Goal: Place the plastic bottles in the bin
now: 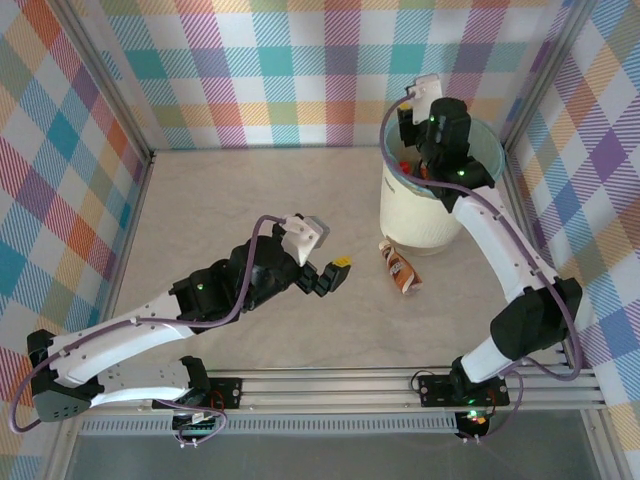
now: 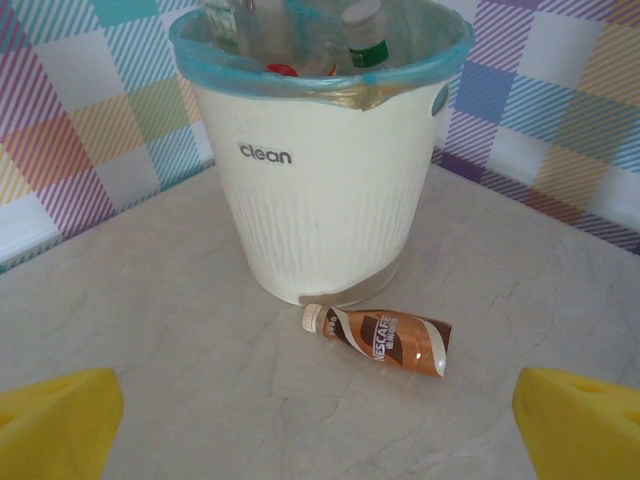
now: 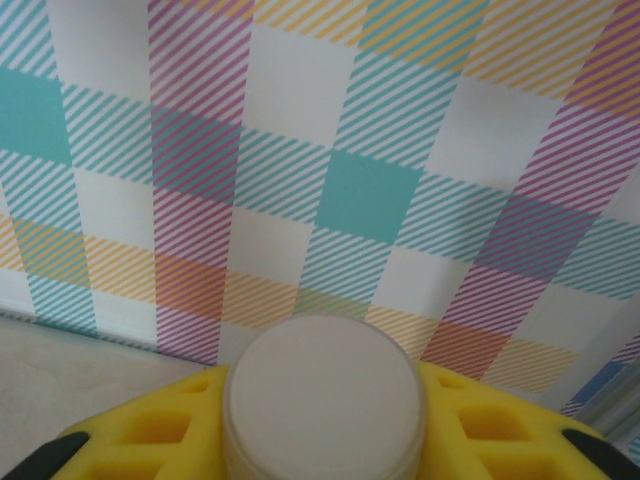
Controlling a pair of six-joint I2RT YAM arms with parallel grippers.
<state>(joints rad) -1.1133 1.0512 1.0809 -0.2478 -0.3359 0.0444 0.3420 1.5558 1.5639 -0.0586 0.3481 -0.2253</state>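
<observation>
Brown-labelled bottle (image 2: pixel 385 340) lying just beside bin (image 2: pixel 320 200) base, open tabletop (image 2: pixel 200 390) in front.

table (image 1: pixel 250 200): pale marbled top | walls (image 1: pixel 300 70): multicolour plaid panels | rail (image 1: pixel 340 386): silver metal, near edge

The cream-white bin (image 2: pixel 320 200), lettered "clean" on its ribbed wall, stands on the pale marbled table (image 2: pixel 180 340) in front of a plaid wall (image 2: pixel 90 120). A light blue liner (image 2: pixel 200 55) is folded over its rim. Inside, a bottle with a white cap and green label (image 2: pixel 363 35), a red cap (image 2: pixel 281 69) and a clear bottle (image 2: pixel 228 20) show above the rim. A brown Nescafé bottle (image 2: pixel 385 340) lies on its side just beside the bin's base, its white cap to the left. The left gripper (image 2: pixel 318 430) is spread wide, its yellow pads (image 2: pixel 55 425) in the two lower corners, well apart from that bottle
</observation>
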